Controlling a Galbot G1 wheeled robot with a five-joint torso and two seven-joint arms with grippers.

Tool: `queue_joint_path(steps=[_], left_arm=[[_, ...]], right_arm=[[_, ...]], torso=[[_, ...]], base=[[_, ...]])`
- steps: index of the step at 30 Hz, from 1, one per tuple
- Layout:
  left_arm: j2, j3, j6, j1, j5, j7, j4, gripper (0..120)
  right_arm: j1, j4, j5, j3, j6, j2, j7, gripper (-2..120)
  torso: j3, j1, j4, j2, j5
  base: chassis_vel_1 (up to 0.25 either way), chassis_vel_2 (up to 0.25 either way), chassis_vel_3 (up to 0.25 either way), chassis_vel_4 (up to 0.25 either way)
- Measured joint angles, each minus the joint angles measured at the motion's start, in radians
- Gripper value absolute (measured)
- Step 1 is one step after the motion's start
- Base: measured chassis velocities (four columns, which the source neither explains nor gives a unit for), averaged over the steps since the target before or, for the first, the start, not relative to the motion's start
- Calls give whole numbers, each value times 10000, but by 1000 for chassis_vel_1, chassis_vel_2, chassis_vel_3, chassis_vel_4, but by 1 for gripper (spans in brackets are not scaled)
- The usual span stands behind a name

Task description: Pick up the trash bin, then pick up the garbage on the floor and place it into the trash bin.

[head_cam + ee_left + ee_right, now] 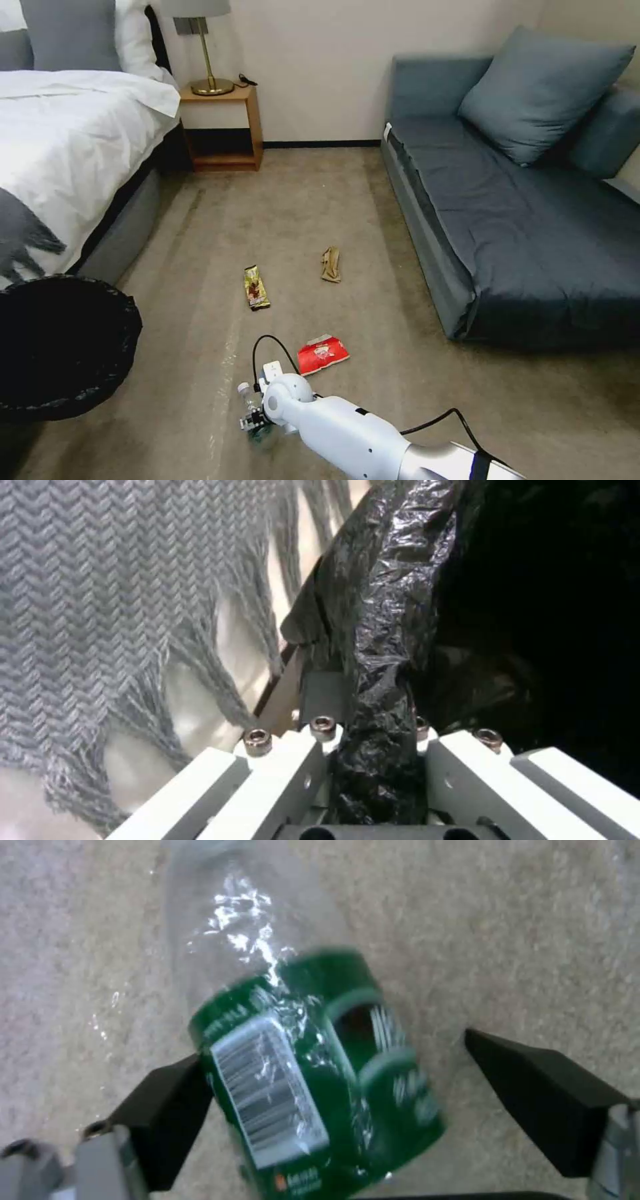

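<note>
— Right gripper (340, 1090) spread around the bottle (313, 1075) on the floor; left gripper (373, 760) clamps the bin (60, 347) rim.
— I'd worry it rolls: one finger (167, 1110) touches first.

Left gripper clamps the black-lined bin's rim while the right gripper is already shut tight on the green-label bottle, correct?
Not quite: in the right wrist view the right gripper is open, one finger clear of the bottle. The left gripper does clamp the bin's rim.

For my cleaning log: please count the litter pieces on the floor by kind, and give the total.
Plastic bottle: 1
Red snack packet: 1
Gold-brown bar wrapper: 1
Crumpled tan wrapper: 1
Total: 4
</note>
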Motion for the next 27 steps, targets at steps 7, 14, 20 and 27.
queue_joint_path(steps=[7, 14, 20, 27], left_arm=[[-43, -12, -1, 18, -8, 0, -61, 3], [-103, -24, -2, 66, -36, -3, -72, 3], [-234, -35, -2, 116, -72, 1, -131, 3], [-288, -58, -1, 137, -89, 0, -186, 3]], right_arm=[[-33, 165, -114, -191, -27, -40, -37, 82], [-98, 469, -93, -381, -145, -29, -213, 60], [-124, 857, -87, -432, -191, -27, -222, 37], [-104, 1100, -88, -427, -198, -25, -204, 26]], torso=[[1, 0, -3, -1, -9], [6, 1, 13, -5, 2], [6, 1, 6, -6, -2], [5, 1, 7, -6, -2]], base=[[0, 0, 0, 0], [0, 0, 0, 0], [0, 0, 0, 0], [0, 0, 0, 0]])
